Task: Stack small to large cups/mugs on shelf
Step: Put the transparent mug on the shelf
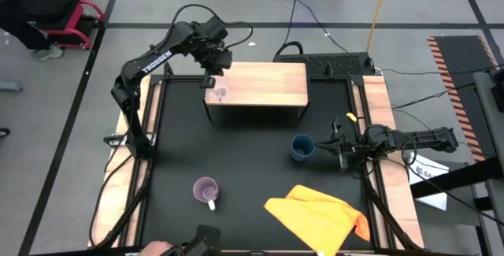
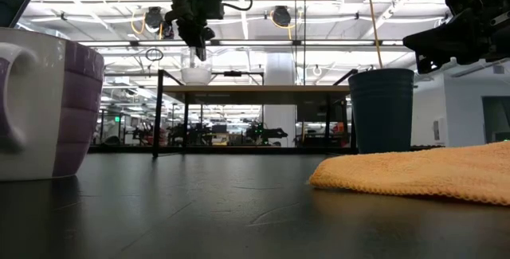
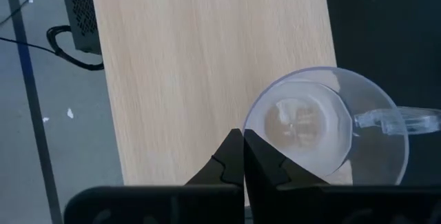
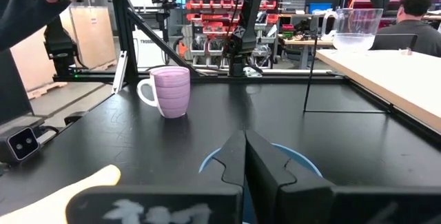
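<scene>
One of three placed: clear glass (image 1: 218,93) stands at the shelf's (image 1: 268,83) left end, near the front edge. Left gripper (image 1: 209,81) hangs just above it, fingers pressed together, holding nothing. Right gripper (image 1: 339,150), also pinched shut and empty, sits beside the blue cup (image 1: 302,147) near the table's (image 1: 236,153) right edge. Purple mug (image 1: 206,191) waits near the front edge, yellow cloth (image 1: 319,213) toward the front right corner. Next, I'd judge: open a gripper and fetch the mug. Lab racks behind.
</scene>
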### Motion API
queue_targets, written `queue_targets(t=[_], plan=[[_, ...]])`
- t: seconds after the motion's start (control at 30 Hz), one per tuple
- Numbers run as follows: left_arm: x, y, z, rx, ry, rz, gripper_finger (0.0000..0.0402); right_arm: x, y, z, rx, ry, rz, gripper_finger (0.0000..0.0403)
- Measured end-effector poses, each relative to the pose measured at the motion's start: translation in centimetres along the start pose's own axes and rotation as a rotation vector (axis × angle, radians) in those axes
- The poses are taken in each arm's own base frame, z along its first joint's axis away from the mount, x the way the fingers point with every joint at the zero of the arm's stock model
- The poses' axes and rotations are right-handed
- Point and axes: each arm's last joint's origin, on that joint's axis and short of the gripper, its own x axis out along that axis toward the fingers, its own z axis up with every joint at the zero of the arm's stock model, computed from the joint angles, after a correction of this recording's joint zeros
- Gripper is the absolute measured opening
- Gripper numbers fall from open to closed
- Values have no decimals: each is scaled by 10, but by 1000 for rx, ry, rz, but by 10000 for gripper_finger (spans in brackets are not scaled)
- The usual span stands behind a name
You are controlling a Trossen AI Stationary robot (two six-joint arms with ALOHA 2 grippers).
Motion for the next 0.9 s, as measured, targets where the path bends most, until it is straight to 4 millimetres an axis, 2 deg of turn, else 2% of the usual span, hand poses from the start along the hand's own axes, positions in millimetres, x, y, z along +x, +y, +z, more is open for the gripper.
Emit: queue_targets(t=[0.9], plan=[[0,1,0,-16,-7,1,0,0,0,-1,-1,6,0,0]])
